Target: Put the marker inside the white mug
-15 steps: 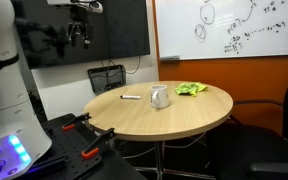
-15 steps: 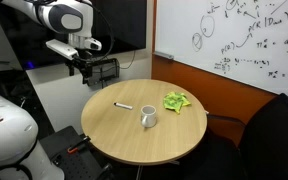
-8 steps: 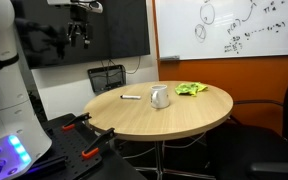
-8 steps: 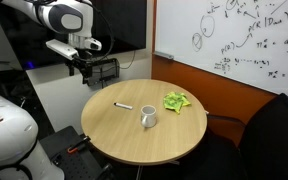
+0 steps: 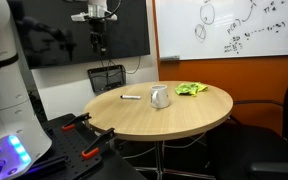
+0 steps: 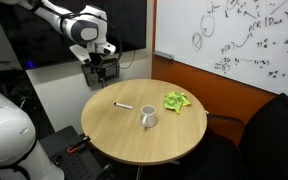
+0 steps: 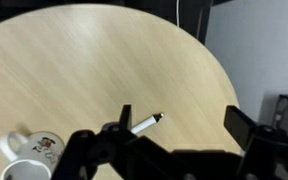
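Note:
A white marker with a black cap lies on the round wooden table (image 5: 174, 120) in both exterior views (image 5: 130, 97) (image 6: 123, 105). It also shows in the wrist view (image 7: 144, 124). The white mug (image 5: 160, 97) (image 6: 147, 118) stands upright just beside it, and sits at the bottom left of the wrist view (image 7: 29, 162). My gripper (image 5: 97, 42) (image 6: 96, 72) hangs high above the table's far edge, well apart from both. Its fingers (image 7: 182, 125) are spread wide, open and empty, with the marker below them.
A green cloth (image 5: 191, 89) (image 6: 175, 101) lies on the table past the mug. A black crate (image 5: 106, 76) stands behind the table. A dark chair (image 6: 269, 135) is at one side. Red-handled tools (image 5: 79, 124) lie on a black stand near the robot base.
The arm has swung toward the table, and the gripper has moved closer to a spot over the table's edge. Marker, mug and cloth have not moved.

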Available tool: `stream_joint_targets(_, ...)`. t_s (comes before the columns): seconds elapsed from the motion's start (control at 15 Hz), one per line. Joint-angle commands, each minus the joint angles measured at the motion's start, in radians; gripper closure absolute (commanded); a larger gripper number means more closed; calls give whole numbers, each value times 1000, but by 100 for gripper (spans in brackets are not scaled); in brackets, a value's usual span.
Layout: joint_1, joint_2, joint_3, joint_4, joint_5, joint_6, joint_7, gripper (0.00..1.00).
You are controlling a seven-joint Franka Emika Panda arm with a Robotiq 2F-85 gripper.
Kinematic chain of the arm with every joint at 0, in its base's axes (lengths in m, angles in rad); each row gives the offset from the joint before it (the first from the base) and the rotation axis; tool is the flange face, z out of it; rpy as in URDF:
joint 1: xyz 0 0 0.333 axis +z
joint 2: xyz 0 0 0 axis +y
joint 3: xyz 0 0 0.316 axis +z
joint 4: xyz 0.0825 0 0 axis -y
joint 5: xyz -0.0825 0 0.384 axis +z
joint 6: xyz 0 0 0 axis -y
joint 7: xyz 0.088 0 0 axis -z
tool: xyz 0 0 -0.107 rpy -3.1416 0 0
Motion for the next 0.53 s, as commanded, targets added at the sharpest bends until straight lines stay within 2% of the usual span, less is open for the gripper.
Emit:
stream_joint_targets(0.0,-28,252,45,158,-7,119,202,0)
stream_joint_targets(0.2,-11,440,34,275,-46,211,385,0)
stream_joint_targets(0.47,45,607,-18,350,-64,331,605,0)
